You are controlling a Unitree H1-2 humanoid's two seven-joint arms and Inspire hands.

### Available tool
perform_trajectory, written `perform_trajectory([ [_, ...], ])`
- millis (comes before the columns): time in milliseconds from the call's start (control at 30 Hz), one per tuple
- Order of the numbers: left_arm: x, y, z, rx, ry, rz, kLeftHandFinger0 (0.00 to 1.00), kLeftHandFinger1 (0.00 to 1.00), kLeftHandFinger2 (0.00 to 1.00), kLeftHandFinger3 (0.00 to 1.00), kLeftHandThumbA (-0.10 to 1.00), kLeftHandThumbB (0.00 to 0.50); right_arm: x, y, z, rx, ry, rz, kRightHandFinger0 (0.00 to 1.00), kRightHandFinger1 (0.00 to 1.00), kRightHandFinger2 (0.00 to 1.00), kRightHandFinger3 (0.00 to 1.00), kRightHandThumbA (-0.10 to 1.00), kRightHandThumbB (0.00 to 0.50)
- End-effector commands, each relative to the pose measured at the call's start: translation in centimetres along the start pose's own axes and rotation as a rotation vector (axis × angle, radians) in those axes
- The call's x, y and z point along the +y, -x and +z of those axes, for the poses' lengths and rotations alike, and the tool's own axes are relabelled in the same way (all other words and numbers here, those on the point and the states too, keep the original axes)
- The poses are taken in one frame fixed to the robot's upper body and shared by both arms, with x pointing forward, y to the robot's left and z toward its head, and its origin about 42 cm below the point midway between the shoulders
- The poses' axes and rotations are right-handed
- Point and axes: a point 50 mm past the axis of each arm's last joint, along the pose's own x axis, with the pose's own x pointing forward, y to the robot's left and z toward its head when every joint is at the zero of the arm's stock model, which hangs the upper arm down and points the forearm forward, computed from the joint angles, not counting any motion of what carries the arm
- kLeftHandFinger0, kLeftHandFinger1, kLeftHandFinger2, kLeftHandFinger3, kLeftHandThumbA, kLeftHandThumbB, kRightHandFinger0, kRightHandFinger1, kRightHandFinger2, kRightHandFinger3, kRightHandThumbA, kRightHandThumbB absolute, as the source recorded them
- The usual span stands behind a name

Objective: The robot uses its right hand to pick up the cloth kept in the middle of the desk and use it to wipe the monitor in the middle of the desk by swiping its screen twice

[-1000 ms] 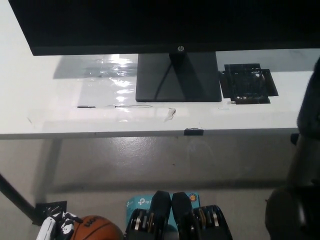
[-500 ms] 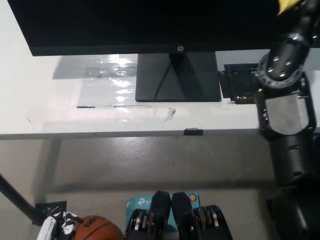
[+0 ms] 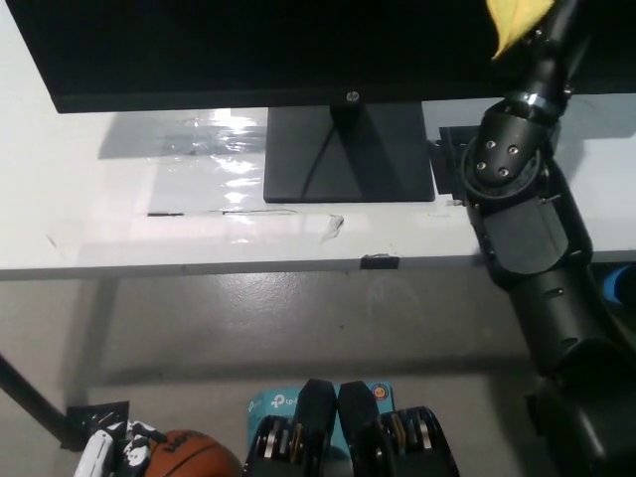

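The fingers of the black right hand cannot be made out: the arm rises from the lower right of the frame, runs up across the desk edge and leaves the picture at the top right, so the hand itself lies at or past the upper edge, and whether it is closed on anything cannot be told. Right where the arm meets that edge, a yellow cloth shows as a hanging corner at the upper right of the frame, in front of the dark screen; what grips it is out of sight.

The monitor fills the top of the frame from the left side almost to the right, its screen dark, with a small logo on the lower bezel near the middle. Its flat black base sits on the white desk just below the middle of the screen. A dark, flat patterned object lies on the desk just right of the base, mostly hidden behind the arm. A small black clip sits on the desk's front edge below the base.

The white left hand rests at the lower left corner of the frame, low over the grey floor, touching or just beside an orange basketball; only part of it shows, and its finger state cannot be told.
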Motion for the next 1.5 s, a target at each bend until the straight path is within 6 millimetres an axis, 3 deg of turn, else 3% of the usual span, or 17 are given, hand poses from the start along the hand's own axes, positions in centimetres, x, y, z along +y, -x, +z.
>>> perform_trajectory([
  [0, 0.4, 0.3, 0.3, -0.051, -0.015, -0.003, 0.00, 0.00, 0.00, 0.00, 0.57, 0.500, 2.4, -1.2, 5.3, -0.127, -0.093, 0.019, 0.00, 0.00, 0.23, 0.34, -0.10, 0.005],
  [133, -0.2, 0.3, 0.3, -0.037, -0.017, -0.010, 0.00, 0.00, 0.00, 0.00, 0.60, 0.500, 3.9, -0.5, 6.3, -0.147, -0.109, 0.051, 0.00, 0.00, 0.23, 0.35, -0.10, 0.011],
  [167, -0.2, 0.4, 0.4, -0.041, -0.021, -0.010, 0.00, 0.00, 0.00, 0.00, 0.61, 0.500, 4.4, -0.3, 6.5, -0.154, -0.107, 0.058, 0.00, 0.00, 0.28, 0.35, -0.10, 0.005],
  [267, -0.1, 0.1, 0.7, -0.037, -0.032, -0.014, 0.00, 0.00, 0.00, 0.00, 0.60, 0.500, 6.5, 0.4, 8.5, -0.168, -0.128, 0.105, 0.00, 0.00, 0.12, 0.32, -0.10, 0.000],
  [367, -0.3, 0.0, 0.8, -0.038, -0.036, -0.023, 0.00, 0.00, 0.00, 0.00, 0.61, 0.500, 7.7, 0.9, 9.6, -0.204, -0.157, 0.135, 0.00, 0.00, 0.10, 0.29, -0.10, 0.000],
  [500, -0.8, 0.1, 0.8, -0.029, -0.037, -0.044, 0.00, 0.00, 0.00, 0.00, 0.61, 0.500, 9.6, 2.2, 11.1, -0.277, -0.089, 0.186, 0.00, 0.00, 0.13, 0.17, -0.10, 0.003],
  [567, -0.9, 0.2, 0.8, -0.029, -0.044, -0.046, 0.00, 0.00, 0.00, 0.00, 0.62, 0.500, 9.7, 2.2, 10.9, -0.288, -0.069, 0.193, 0.00, 0.00, 0.13, 0.16, -0.10, 0.009],
  [667, -0.8, 0.2, 0.7, -0.037, -0.054, -0.043, 0.00, 0.00, 0.00, 0.00, 0.63, 0.500, 9.9, 1.8, 10.4, -0.341, -0.001, 0.232, 0.00, 0.00, 0.14, 0.22, -0.10, 0.026],
  [767, -0.7, 0.3, 0.7, -0.039, -0.056, -0.049, 0.00, 0.00, 0.00, 0.00, 0.63, 0.500, 9.8, 1.0, 9.6, -0.383, 0.082, 0.280, 0.00, 0.00, 0.14, 0.20, -0.10, 0.022],
  [933, -0.7, 0.4, 0.4, -0.038, -0.060, -0.052, 0.00, 0.00, 0.00, 0.00, 0.63, 0.500, 8.8, -0.4, 7.7, -0.442, 0.202, 0.302, 0.00, 0.00, 0.20, 0.33, -0.10, 0.084],
  [1067, -0.8, 0.6, 0.3, -0.023, -0.048, -0.048, 0.00, 0.00, 0.00, 0.00, 0.63, 0.500, 7.9, -1.0, 6.6, -0.444, 0.242, 0.318, 0.00, 0.00, 0.22, 0.38, -0.10, 0.088],
  [1167, -0.8, 0.6, 0.4, -0.042, -0.046, -0.045, 0.00, 0.00, 0.00, 0.00, 0.62, 0.500, 6.9, -1.6, 5.6, -0.461, 0.277, 0.327, 0.00, 0.00, 0.18, 0.35, -0.10, 0.059],
  [1333, -0.7, 0.7, 0.2, -0.023, -0.047, -0.043, 0.00, 0.00, 0.00, 0.00, 0.62, 0.500, 4.7, -2.2, 3.5, -0.486, 0.320, 0.323, 0.00, 0.00, 0.16, 0.35, -0.10, 0.060],
  [1400, -0.6, 0.9, 0.0, -0.021, -0.037, -0.043, 0.00, 0.00, 0.00, 0.00, 0.60, 0.500, 3.8, -2.1, 2.5, -0.480, 0.316, 0.323, 0.00, 0.00, 0.18, 0.27, -0.10, 0.077],
  [1467, -0.6, 1.0, 0.0, -0.030, -0.047, -0.044, 0.00, 0.00, 0.00, 0.01, 0.62, 0.500, 2.3, -1.9, 1.1, -0.481, 0.331, 0.303, 0.00, 0.00, 0.27, 0.19, -0.10, 0.040],
])
